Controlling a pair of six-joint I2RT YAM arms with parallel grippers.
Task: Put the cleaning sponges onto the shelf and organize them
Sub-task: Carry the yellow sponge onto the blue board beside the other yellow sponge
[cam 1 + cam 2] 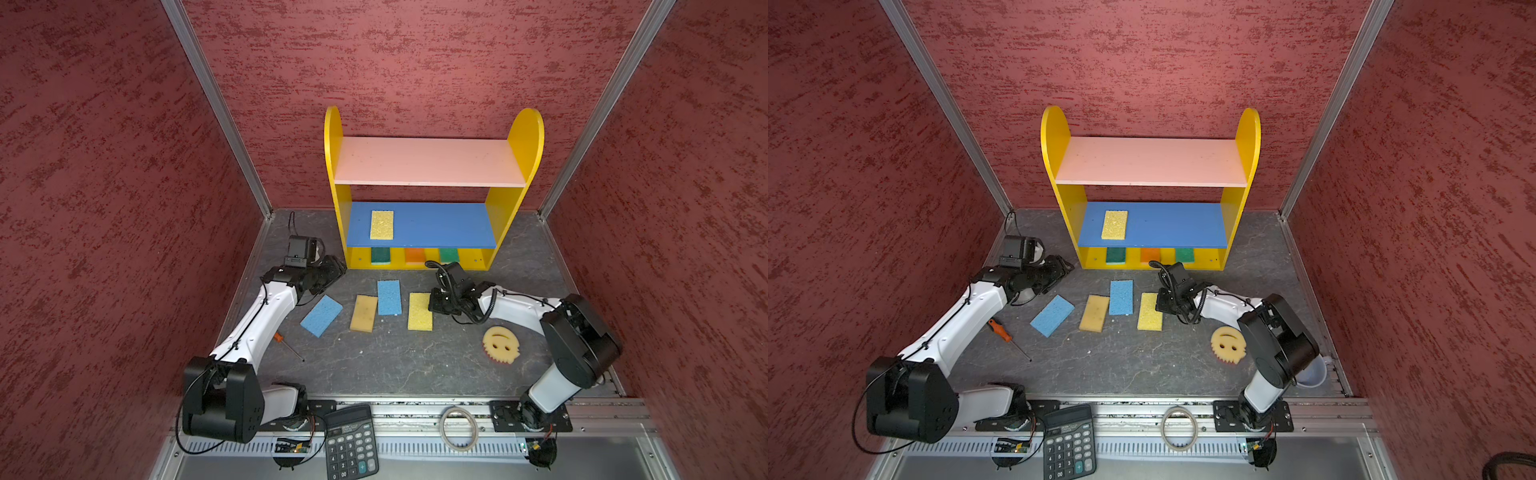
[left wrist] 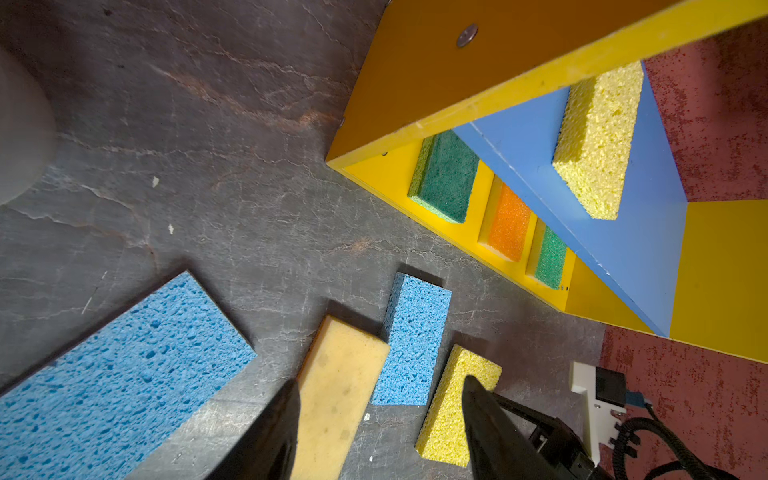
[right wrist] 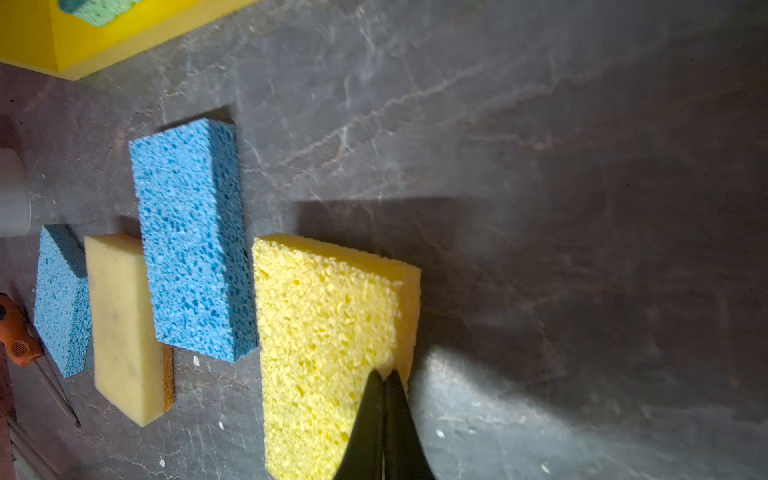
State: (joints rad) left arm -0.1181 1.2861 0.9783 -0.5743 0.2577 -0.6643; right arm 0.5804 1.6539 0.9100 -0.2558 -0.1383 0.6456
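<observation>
Our right gripper [image 3: 384, 376] is closed tight at the edge of the yellow sponge [image 3: 324, 332], on the table [image 1: 374, 365] at six o'clock from the shelf [image 1: 436, 228]. With so little foam caught, we may lift nothing. Left gripper [image 2: 381, 381] gapes empty.

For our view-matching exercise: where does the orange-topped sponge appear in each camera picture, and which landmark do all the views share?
In a top view: orange-topped sponge on the shelf's bottom board, middle of three.
In a top view: same middle slot on the bottom board.
Left wrist: between two green-topped sponges, beneath the blue board; the sponge is at.
Right wrist: not in it.
Shared landmark: the tan sponge.
</observation>
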